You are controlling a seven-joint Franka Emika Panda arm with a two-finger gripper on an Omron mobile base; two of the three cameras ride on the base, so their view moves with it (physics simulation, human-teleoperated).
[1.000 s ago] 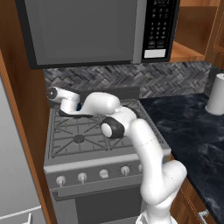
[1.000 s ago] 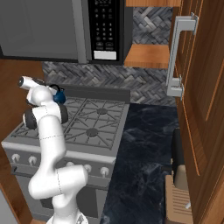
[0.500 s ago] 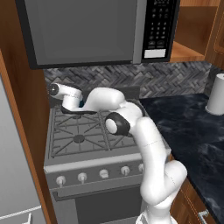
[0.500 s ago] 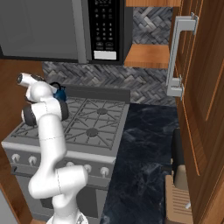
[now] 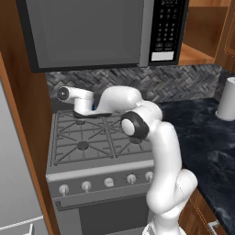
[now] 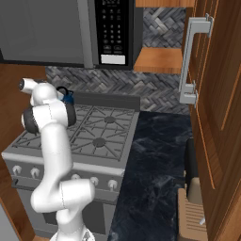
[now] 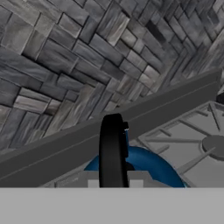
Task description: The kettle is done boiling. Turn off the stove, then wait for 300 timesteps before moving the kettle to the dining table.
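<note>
The stove [image 5: 82, 146] is a grey gas range with grey grates and a row of pale knobs [image 5: 108, 182] along its front. The dark-blue kettle [image 6: 67, 97] is over the stove's back left burner, mostly hidden behind my hand in the left base view. In the hand view its black arched handle [image 7: 112, 148] rises straight up between my fingers, with the blue body [image 7: 148, 164] below it. My gripper [image 7: 112, 181] is shut on that handle. The white hand [image 5: 80, 102] reaches in from the right. The dining table is out of view.
A grey microwave [image 5: 92, 32] hangs low over the stove. A herringbone tile wall [image 5: 174, 82] lies behind. The dark marbled counter [image 5: 206, 133] to the right carries a white cylinder [image 5: 227, 98]. A wooden cabinet door [image 6: 212, 94] stands at the far right, and a fridge [image 5: 18, 183] at the left.
My hand has risen a little over the back left burner, and the kettle has come up slightly with it. The base has not moved.
</note>
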